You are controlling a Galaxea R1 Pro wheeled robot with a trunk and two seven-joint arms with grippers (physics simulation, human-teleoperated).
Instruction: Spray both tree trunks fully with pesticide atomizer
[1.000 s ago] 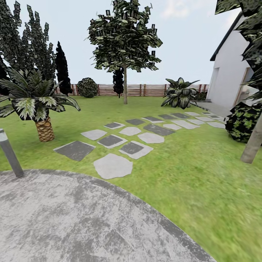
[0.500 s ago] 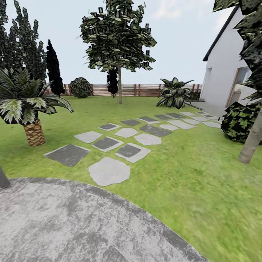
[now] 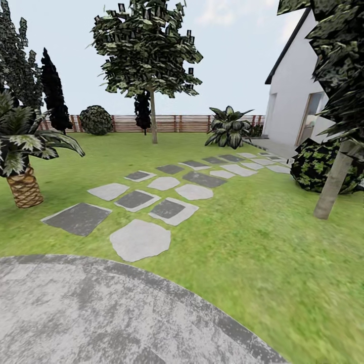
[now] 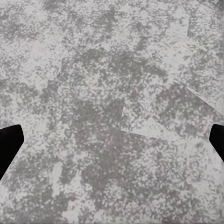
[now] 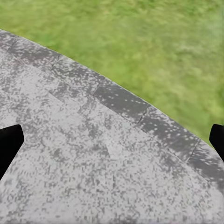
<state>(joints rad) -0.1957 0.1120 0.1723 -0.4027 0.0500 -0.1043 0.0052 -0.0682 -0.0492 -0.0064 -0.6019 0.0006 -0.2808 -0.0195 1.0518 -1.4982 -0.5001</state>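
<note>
One tree trunk (image 3: pixel 332 184) rose near right on the lawn (image 3: pixel 242 242); another tree (image 3: pixel 151 119) stood far by the fence (image 3: pixel 172 123). Grey paving (image 3: pixel 91 313) lay nearest. Both the left gripper (image 4: pixel 112 140) and right gripper (image 5: pixel 112 140) were spread wide above the paving.

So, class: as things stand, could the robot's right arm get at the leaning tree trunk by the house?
Probably not. The tree trunk stands far across the lawn, while the right end effector hangs open over the grey paving. Nothing blocks the way; the base must drive closer.

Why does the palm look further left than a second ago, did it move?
No. The palm keeps its place beside the stepping stones; everything slid left together, so the camera turned right.
</note>
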